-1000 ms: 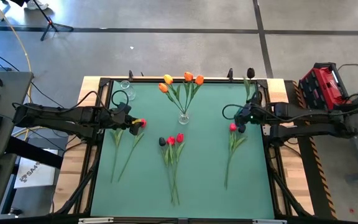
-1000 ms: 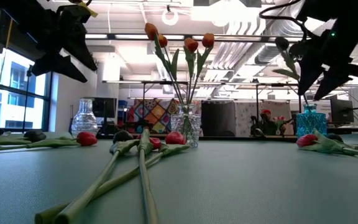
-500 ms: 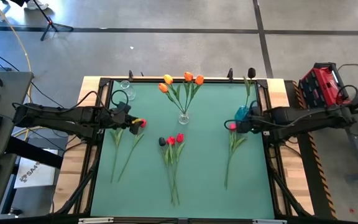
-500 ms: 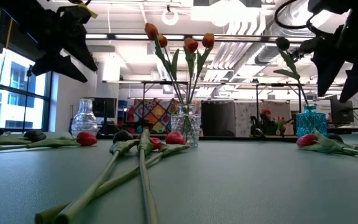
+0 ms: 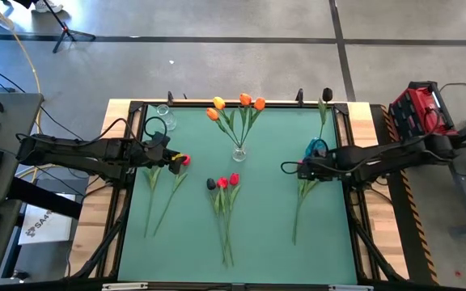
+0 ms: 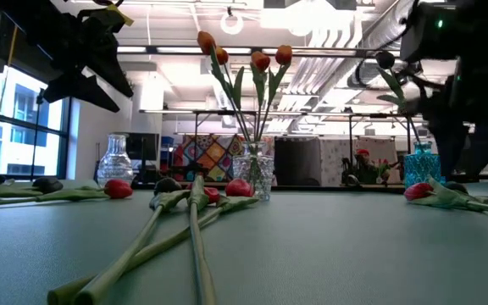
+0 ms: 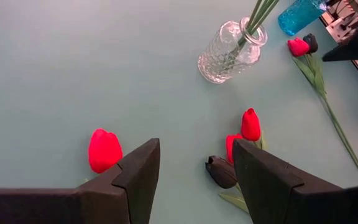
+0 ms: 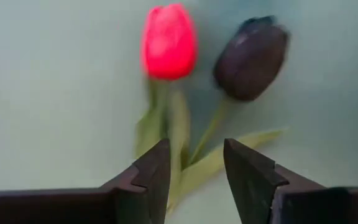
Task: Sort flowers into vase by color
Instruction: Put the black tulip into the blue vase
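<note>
My right gripper (image 8: 196,167) hangs open, pointing down over two tulips lying at the table's right. Their stems (image 8: 194,146) show between its fingers, just below a red head (image 8: 168,41) and a dark head (image 8: 252,57). I see no touch. My left gripper (image 5: 171,155) waits open above the table's left, beside a red tulip head (image 7: 104,149). Three more tulips (image 5: 223,184) lie at the centre. Orange tulips (image 5: 241,103) stand in a clear vase (image 5: 239,153). A dark tulip (image 5: 326,94) stands in a blue vase (image 5: 315,147).
An empty clear vase (image 5: 162,113) stands at the far left corner. Two tulips (image 5: 158,198) lie on the green mat under and near my left arm. The blue vase is close behind my right gripper. The near half of the mat (image 5: 265,250) holds only stems.
My right gripper has come down from beside the blue vase and moved toward the table's near edge, rolling its wrist. It now stands over the heads of the right pair of tulips and hides them from above. No flower has moved.
</note>
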You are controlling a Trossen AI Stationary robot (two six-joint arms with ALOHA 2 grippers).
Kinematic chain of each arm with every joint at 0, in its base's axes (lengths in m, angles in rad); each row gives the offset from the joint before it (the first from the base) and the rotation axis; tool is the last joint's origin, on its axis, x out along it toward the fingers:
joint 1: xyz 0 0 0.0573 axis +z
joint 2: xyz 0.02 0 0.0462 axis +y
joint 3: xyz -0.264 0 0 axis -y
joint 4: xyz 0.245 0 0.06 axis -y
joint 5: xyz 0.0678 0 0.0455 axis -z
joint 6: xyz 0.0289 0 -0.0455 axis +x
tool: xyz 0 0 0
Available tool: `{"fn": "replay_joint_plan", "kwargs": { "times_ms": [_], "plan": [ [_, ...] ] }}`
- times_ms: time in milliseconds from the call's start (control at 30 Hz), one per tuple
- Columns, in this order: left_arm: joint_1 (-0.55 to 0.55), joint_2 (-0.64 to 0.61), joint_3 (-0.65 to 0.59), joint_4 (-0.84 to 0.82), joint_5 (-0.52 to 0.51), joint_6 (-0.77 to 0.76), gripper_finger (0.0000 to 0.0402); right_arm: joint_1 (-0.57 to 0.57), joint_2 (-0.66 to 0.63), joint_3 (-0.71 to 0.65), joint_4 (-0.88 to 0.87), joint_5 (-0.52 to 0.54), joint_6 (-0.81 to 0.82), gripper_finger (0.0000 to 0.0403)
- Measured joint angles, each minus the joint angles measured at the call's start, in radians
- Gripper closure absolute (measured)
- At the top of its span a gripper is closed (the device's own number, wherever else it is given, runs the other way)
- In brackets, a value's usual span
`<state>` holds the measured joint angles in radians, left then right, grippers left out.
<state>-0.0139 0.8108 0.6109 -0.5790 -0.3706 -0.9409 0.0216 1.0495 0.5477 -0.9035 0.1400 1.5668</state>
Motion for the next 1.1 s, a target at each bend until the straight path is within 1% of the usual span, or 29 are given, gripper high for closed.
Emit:
{"fn": "replay_joint_plan", "kwargs": {
  "times_ms": [133,233,367,567,633,700,867,933,1033,1100],
  "plan": [
    [0.0,0.0,0.0,-0.001,-0.004,0.0,0.0214,-0.023,0.011,-0.054,0.005,-0.003,0.002,0.0274],
    [0.0,0.0,0.0,-0.001,-0.005,0.011,0.0214,-0.024,0.011,-0.07,0.073,-0.008,0.004,0.0274],
    [0.0,0.0,0.0,-0.001,-0.008,0.032,0.0214,-0.038,0.012,-0.095,0.118,0.017,0.013,0.0274],
    [0.0,0.0,0.0,-0.001,-0.026,0.061,0.0214,-0.059,0.012,-0.14,0.123,0.044,0.019,0.0278],
    [0.001,0.0,0.0,-0.001,-0.035,0.062,0.0214,-0.061,0.01,-0.151,0.132,0.047,-0.002,0.0289],
    [0.001,0.0,0.0,-0.001,-0.036,0.062,0.0214,-0.061,0.01,-0.155,0.131,0.043,-0.017,0.0311],
    [0.001,0.0,0.0,-0.001,-0.035,0.055,0.0214,-0.06,0.012,-0.141,0.137,0.017,-0.074,0.0387],
    [0.001,0.0,0.0,0.0,-0.034,0.054,0.0214,-0.056,0.012,-0.121,0.144,0.008,-0.1,0.0395],
    [0.001,0.0,0.0,0.0,-0.027,0.052,0.0214,-0.055,0.011,-0.083,0.148,0.039,-0.106,0.0389],
    [0.001,0.0,0.0,-0.001,-0.007,0.045,0.0214,-0.055,0.011,-0.054,0.143,0.064,-0.113,0.0395]
  ]
}}
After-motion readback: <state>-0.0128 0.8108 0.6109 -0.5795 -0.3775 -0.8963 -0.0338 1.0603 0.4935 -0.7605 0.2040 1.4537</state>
